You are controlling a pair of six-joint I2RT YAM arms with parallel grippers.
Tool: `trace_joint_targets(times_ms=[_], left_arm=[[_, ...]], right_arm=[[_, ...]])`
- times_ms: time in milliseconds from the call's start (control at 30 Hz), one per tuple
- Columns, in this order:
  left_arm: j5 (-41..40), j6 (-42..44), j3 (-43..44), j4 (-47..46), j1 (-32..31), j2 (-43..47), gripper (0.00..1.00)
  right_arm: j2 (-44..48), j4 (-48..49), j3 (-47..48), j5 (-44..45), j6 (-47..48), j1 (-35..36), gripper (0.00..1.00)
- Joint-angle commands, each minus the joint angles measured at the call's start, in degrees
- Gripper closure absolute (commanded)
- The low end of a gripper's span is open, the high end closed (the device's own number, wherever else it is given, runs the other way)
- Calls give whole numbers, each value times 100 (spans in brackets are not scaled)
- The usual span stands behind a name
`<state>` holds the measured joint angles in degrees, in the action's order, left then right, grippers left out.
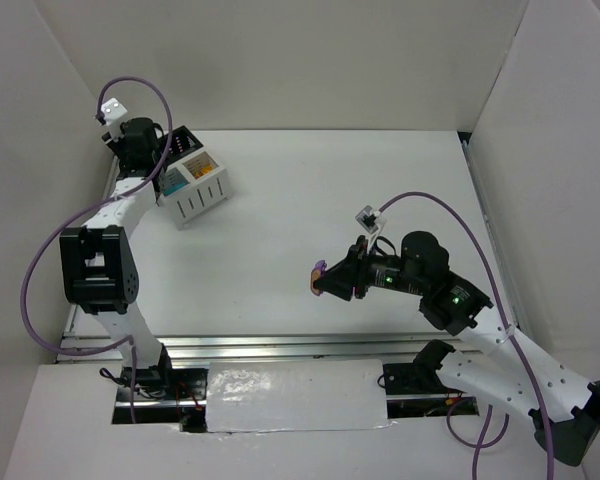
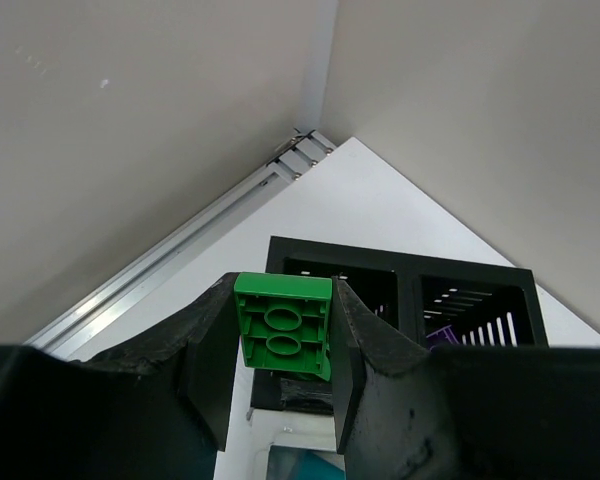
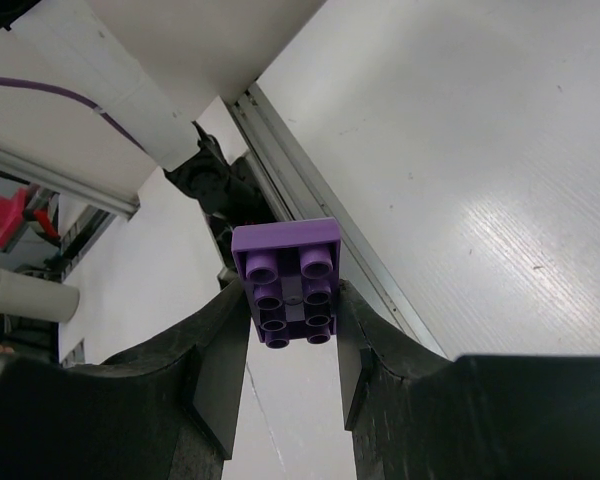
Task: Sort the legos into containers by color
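A white table (image 1: 380, 200) fills the overhead view, boxed in by pale walls (image 1: 310, 60) on three sides, with an aluminium rail (image 1: 280, 345) along its near edge. The left arm (image 1: 100, 270) reaches to the far left corner, trailing a purple cable (image 1: 40, 270). The right arm (image 1: 450, 300) bends in over the right half of the table, well apart from the other. The containers (image 1: 195, 180) sit in that far left corner, turned diagonally to the table edges. The left arm's wrist covers part of the black pair (image 2: 410, 270), while the white pair (image 1: 202, 195) lies open to view, with teal and orange showing inside. The left gripper (image 2: 280, 345) hangs above the black compartments, its fingers clamped on a green brick (image 2: 282, 325). The brick's hollow underside faces the wrist camera and its far end juts past the fingertips; its long axis cannot be told. The right gripper (image 3: 288, 335) hovers over bare table near the rail, pinching a purple brick (image 3: 288, 280). That brick's studs face the wrist camera, and its long axis runs across the fingers.
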<state>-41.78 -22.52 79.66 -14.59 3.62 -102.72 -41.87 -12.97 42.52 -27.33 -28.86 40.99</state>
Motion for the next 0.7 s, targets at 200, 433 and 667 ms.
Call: trace_joint_targets(times_ms=[200, 433, 667], left_arm=[[705, 11, 437, -176, 148, -152, 100], [917, -24, 480, -62, 148, -108, 100], [943, -77, 419, -26, 139, -152, 100]], right_arm=[[91, 383, -148, 254, 12, -12, 100], [161, 287, -113, 334, 74, -12, 100], [188, 260, -130, 316, 82, -12, 100]])
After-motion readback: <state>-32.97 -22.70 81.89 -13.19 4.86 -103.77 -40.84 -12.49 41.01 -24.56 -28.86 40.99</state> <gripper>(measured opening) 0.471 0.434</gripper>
